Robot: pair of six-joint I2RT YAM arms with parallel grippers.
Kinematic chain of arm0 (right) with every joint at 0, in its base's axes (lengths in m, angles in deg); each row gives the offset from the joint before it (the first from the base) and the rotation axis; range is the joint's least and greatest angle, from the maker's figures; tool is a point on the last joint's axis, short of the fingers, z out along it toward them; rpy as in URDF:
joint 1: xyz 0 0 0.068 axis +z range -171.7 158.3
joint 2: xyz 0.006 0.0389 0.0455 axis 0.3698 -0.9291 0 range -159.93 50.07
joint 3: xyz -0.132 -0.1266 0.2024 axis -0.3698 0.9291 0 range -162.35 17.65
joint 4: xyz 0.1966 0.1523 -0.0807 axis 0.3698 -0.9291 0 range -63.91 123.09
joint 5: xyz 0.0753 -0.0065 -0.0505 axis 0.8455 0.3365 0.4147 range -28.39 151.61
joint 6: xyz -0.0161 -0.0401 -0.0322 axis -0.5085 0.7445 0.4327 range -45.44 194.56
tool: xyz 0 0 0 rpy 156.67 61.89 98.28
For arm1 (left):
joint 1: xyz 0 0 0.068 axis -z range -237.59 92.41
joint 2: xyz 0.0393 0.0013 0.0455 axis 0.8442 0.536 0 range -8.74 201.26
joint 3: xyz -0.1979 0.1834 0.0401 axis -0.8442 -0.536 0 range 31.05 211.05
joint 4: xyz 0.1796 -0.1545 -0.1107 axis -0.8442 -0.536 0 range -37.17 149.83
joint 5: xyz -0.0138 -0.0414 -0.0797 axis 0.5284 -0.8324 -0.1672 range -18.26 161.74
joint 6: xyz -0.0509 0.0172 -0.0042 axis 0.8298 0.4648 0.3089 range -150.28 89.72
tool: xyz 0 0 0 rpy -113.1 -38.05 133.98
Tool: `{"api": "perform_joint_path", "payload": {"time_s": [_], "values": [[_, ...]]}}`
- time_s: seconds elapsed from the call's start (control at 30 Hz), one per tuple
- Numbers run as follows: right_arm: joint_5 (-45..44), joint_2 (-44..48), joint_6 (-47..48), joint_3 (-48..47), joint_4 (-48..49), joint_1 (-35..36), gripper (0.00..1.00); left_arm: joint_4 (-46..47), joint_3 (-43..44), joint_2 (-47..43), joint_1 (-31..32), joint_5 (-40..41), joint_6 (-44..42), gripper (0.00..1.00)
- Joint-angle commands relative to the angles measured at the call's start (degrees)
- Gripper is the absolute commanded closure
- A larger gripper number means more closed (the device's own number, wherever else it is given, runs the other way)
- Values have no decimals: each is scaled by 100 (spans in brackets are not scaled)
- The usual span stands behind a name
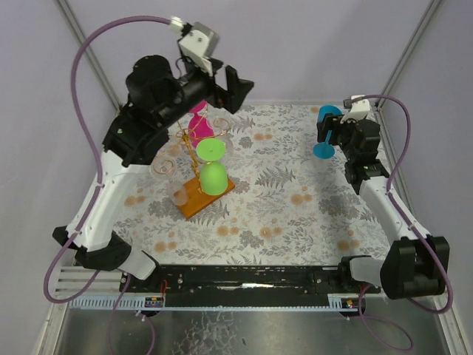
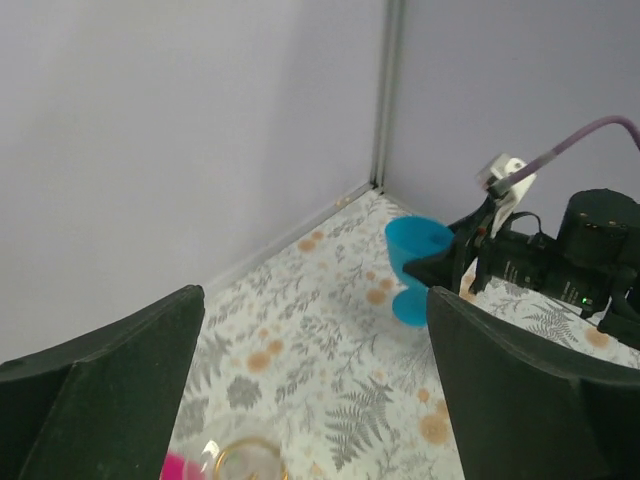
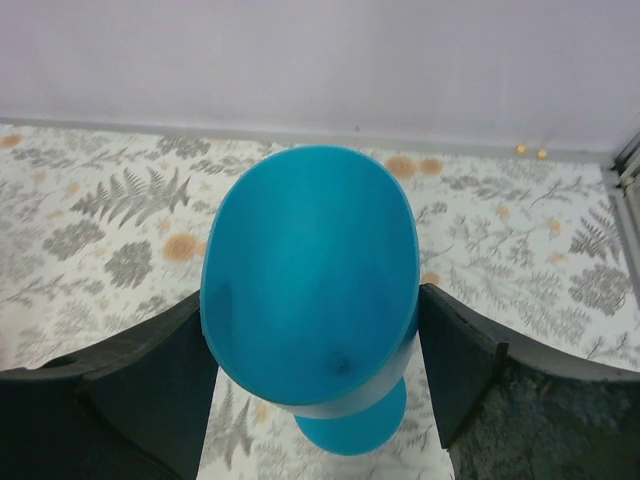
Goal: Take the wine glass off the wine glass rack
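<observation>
The wine glass rack (image 1: pixel 194 151) is a gold wire tree on an orange-brown wooden base (image 1: pixel 198 201), left of centre. A green glass (image 1: pixel 213 176), a pink glass (image 1: pixel 199 124) and clear glasses (image 1: pixel 164 168) hang on it. My left gripper (image 1: pixel 232 90) is open and empty, held high over the rack's far side; the left wrist view shows its fingers (image 2: pixel 100 390) wide apart above a gold loop (image 2: pixel 245 458). My right gripper (image 1: pixel 330 134) is shut on the bowl of a blue wine glass (image 3: pixel 310 270), upright at the far right (image 1: pixel 324 132). The glass's foot (image 3: pixel 355 425) is low over the cloth.
A floral cloth (image 1: pixel 281 200) covers the table. Lilac walls and a corner post (image 2: pixel 385 90) close in the back and the sides. The right arm (image 2: pixel 590 250) shows in the left wrist view next to the blue glass (image 2: pixel 412 262).
</observation>
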Motion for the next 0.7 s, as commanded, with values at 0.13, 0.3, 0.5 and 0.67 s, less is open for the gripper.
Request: {"api": "perform_joint_path", "payload": {"time_s": [0.13, 0.3, 0.5, 0.67], "values": [[-558, -1059, 404, 142, 2446, 72, 22, -303, -770, -1234, -1104, -1163, 1130, 0], [-668, -1597, 389, 243, 2917, 61, 21, -444, -1240, -1714, -1376, -1320, 1322, 0], [-890, -2049, 353, 404, 3267, 62, 20, -608, -1492, -1975, -1592, -1486, 1462, 0], [-967, -2306, 270, 509, 3451, 65, 18, -683, -1436, -1978, -1662, -1613, 1480, 0]]}}
